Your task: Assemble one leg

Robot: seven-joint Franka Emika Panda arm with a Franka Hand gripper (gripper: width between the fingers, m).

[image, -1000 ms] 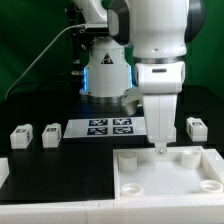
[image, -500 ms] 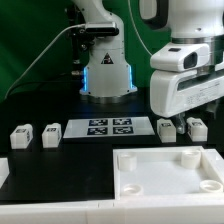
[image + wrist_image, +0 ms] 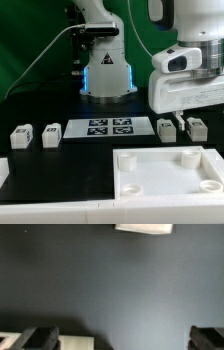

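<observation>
Four small white legs with tags lie on the black table. Two are at the exterior view's left [image 3: 19, 137] [image 3: 50, 135] and two at its right [image 3: 167, 128] [image 3: 197, 127]. My gripper [image 3: 180, 119] hangs just above the two right legs, between them. In the wrist view the gripper [image 3: 125, 338] is open and empty, its dark fingers [image 3: 40, 336] far apart. One white leg [image 3: 75, 342] lies beneath one finger, showing on both sides of it. Another white piece [image 3: 143, 227] shows at the picture's edge; I cannot tell what it is.
The large white tray-like square piece [image 3: 135, 178] with corner holes lies in front. The marker board [image 3: 110, 127] lies in the middle, behind it. The robot base [image 3: 108, 70] stands at the back.
The arm has risen from the tray piece's far edge and swung to the exterior view's right, over the two right legs. In the last half second it shifted only slightly.
</observation>
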